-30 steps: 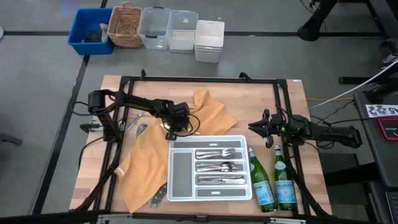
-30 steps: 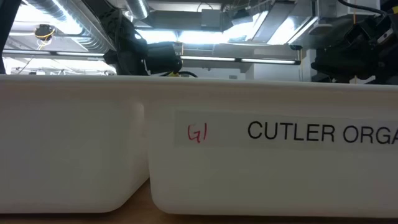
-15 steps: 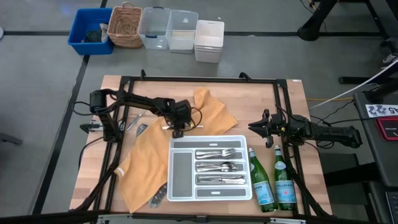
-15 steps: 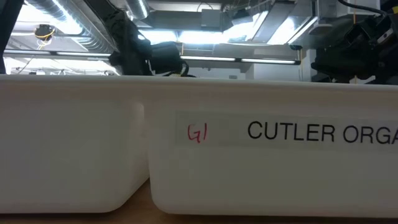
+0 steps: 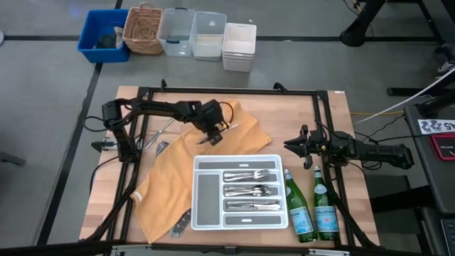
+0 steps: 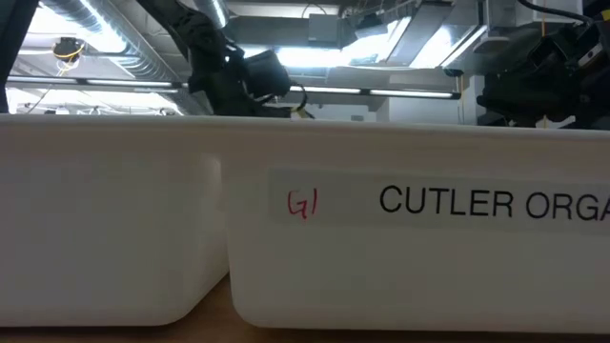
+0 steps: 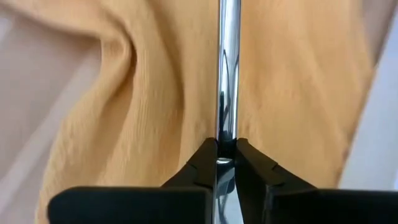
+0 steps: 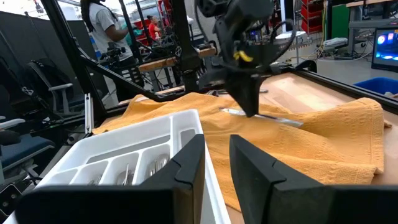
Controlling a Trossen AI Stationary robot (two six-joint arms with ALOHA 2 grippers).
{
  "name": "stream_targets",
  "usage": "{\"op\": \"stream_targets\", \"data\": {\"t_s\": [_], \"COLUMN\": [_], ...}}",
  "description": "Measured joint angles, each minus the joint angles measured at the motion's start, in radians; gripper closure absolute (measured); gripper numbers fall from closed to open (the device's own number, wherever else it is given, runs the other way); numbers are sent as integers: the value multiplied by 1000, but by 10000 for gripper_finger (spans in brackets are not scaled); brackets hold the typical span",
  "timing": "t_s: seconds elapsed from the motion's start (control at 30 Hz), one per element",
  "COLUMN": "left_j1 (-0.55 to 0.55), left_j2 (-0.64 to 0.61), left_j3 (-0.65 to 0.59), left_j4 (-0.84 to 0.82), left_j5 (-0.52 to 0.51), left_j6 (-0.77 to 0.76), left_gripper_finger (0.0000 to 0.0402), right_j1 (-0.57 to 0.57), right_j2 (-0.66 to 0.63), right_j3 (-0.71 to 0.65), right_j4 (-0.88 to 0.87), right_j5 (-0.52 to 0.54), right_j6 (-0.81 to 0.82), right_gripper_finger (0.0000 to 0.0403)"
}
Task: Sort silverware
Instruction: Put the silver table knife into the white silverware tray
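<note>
Lifted away from the white divided tray [image 5: 240, 192], the left end effector [image 5: 212, 133] grips a silver utensil [image 5: 229, 128] — probably a knife — its shaft running straight out past the fingertips [image 7: 205, 163], tray nearest this arm.

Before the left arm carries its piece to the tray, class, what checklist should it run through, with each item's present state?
1. Left hand shut on the slim shiny silver utensil: ok.
2. Utensil lifted above the orange cloth: ok.
3. Kind of utensil, fork, spoon or knife: cannot tell.
4. White divided plastic tray flat on the table, long left compartment bare: ok.
5. Right hand clear of the tray, beside two green glass bottles: ok.
</note>
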Motion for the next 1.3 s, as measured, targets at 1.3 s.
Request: {"op": "stream_targets", "data": {"t_s": [1.3], "left_j1": [-122], "left_j2": [-3], "left_j3": [218], "left_j4": [108], "left_j5": [92], "left_j6": [16], "left_gripper_finger": [370], "right_j1": [0], "right_j2": [2], "right_j3": [6], "right_j4": [71], "right_j5": [16], "right_j6": [-19], "right_gripper_finger": [325]}}
